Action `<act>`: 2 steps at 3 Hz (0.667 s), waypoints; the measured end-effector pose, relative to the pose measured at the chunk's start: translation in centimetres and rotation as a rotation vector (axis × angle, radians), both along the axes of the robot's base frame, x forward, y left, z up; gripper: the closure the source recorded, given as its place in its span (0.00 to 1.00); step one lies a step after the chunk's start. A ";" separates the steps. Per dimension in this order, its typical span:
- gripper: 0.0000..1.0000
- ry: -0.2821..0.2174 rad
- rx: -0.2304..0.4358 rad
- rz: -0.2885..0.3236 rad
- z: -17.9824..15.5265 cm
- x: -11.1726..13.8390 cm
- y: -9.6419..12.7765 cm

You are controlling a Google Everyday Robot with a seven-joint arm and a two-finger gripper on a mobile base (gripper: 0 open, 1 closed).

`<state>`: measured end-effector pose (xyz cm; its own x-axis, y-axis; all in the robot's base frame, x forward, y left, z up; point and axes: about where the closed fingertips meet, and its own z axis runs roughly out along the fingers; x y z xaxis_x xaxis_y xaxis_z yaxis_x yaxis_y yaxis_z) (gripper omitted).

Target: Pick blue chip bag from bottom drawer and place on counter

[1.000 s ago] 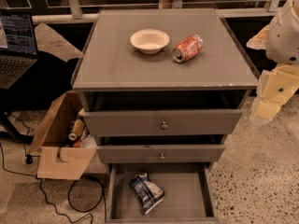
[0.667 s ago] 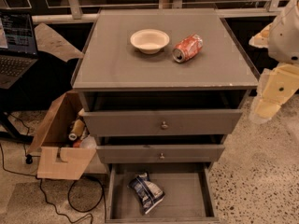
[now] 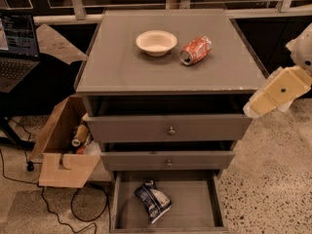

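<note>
The blue chip bag (image 3: pixel 153 201) lies crumpled on the grey floor of the open bottom drawer (image 3: pixel 195 206), left of its middle. The counter (image 3: pixel 146 72) is the grey top of the cabinet. My gripper (image 3: pixel 275 90) shows as a cream-coloured part at the right edge, beside the cabinet's right front corner at top-drawer height. It is well above and to the right of the bag and touches nothing.
A white bowl (image 3: pixel 156 42) and an orange-red soda can (image 3: pixel 196 50) on its side sit near the middle of the counter. The two upper drawers stand slightly open. An open cardboard box (image 3: pixel 63 167), cables and a laptop (image 3: pixel 17 48) are to the left.
My gripper has shifted a little to the left, closer to the cabinet's right corner. The bag, bowl and can have not moved.
</note>
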<state>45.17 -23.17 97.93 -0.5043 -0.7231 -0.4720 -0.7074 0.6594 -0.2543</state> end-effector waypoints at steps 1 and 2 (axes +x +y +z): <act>0.00 -0.047 0.131 -0.187 -0.2 1.3 -0.4; 0.00 -0.054 0.187 -0.263 0.2 1.9 -0.3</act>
<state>47.04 -23.50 98.11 -0.6330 -0.4697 -0.6154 -0.4957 0.8565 -0.1439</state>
